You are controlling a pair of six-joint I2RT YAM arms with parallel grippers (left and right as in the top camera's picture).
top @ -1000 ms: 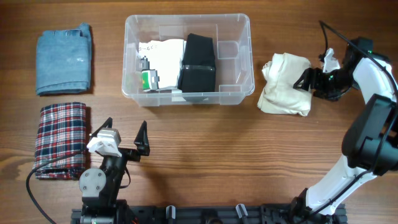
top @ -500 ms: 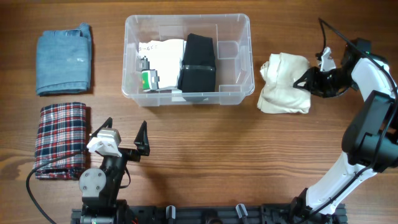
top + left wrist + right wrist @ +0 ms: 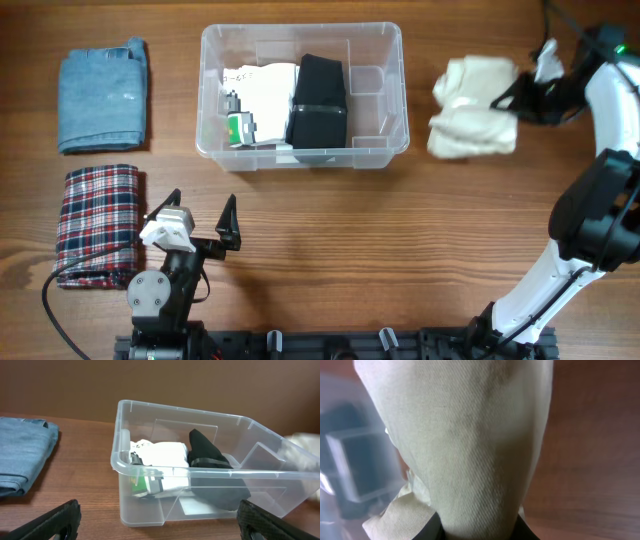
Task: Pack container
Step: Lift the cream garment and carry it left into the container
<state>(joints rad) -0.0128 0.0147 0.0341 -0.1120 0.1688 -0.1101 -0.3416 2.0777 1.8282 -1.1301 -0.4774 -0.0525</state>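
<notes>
Container: the clear bin (image 3: 378,100) stood on the table (image 3: 400,250) at 12 o'clock from the table's middle, open side up.
Inside it: a black folded item (image 3: 319,100) in the middle, a white packet (image 3: 262,90) touching it at 9 o'clock, and a small green-and-white thing (image 3: 238,128) against the packet.
Right gripper (image 3: 512,98): at 2 o'clock, clenched on a cream cloth (image 3: 470,122) that hung just beside the bin's short wall, at 3 o'clock from it.
Left gripper (image 3: 203,196): at 7 o'clock, fingers spread wide, nothing between them.
In the way: the bin's right wall stood between the cream cloth and the bin's inside.
Around: a folded denim cloth (image 3: 102,95) at 10 o'clock and a folded plaid cloth (image 3: 97,225) at 8 o'clock, beside the left gripper.
Count: one bin, three things in it, three cloths outside it, two grippers.
</notes>
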